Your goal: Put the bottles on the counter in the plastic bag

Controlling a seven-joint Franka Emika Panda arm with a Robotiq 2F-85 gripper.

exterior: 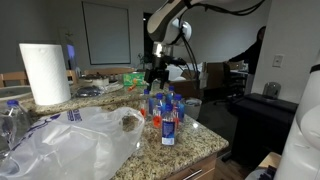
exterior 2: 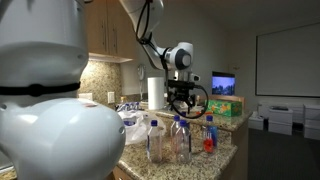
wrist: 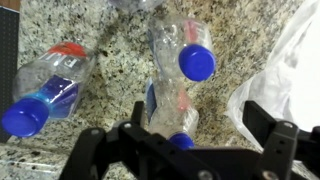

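Note:
Several small clear bottles [exterior: 165,112] with blue caps stand close together on the granite counter [exterior: 205,142]; they also show in the other exterior view [exterior 2: 180,135]. My gripper [exterior: 158,72] hangs open above them, holding nothing. In the wrist view its fingers [wrist: 180,138] straddle a blue-capped bottle [wrist: 185,75]. Another bottle [wrist: 45,90] stands to the left on the counter [wrist: 110,50]. The translucent plastic bag [exterior: 70,140] lies beside the bottles, and its edge shows in the wrist view [wrist: 290,60].
A white paper towel roll [exterior: 45,72] stands behind the bag and shows in an exterior view [exterior 2: 155,92]. A larger clear water bottle [exterior: 10,122] stands at the counter's far end. The counter's rounded edge [exterior 2: 228,152] runs close past the bottles.

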